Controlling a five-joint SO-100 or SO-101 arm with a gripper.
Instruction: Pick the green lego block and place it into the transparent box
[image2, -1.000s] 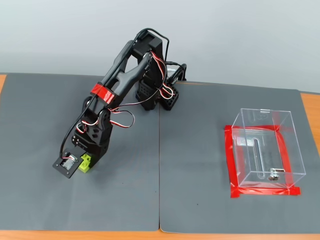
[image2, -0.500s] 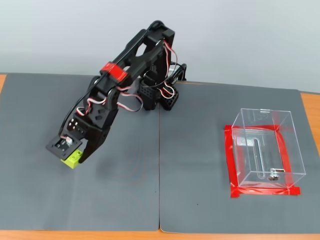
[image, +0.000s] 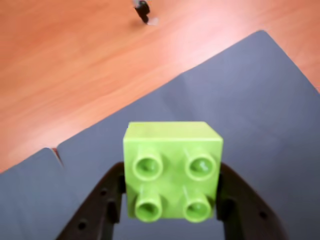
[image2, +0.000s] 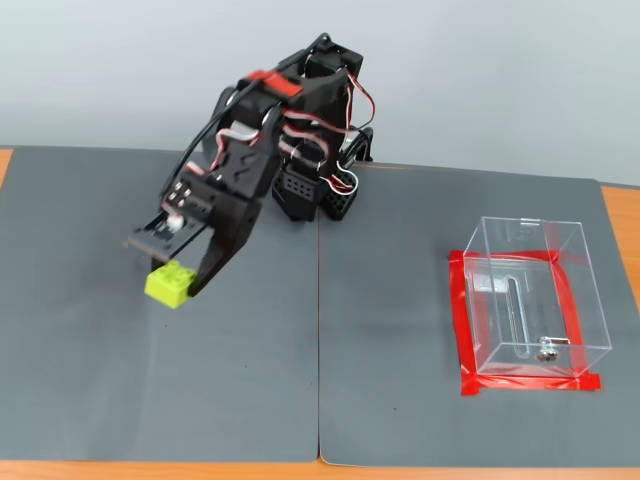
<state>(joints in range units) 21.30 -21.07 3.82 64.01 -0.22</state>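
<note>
The green lego block is lime green with four round studs that face the wrist camera. It sits between my gripper's two black fingers, which are shut on its sides. In the fixed view the block is in my gripper at the left, well above the dark grey mat; it does not touch the mat. The transparent box stands far to the right, with red tape around its base and a small metal piece inside.
Two dark grey mats meet at a seam on an orange wooden table. The arm's base stands at the back centre. A small black object lies on the wood.
</note>
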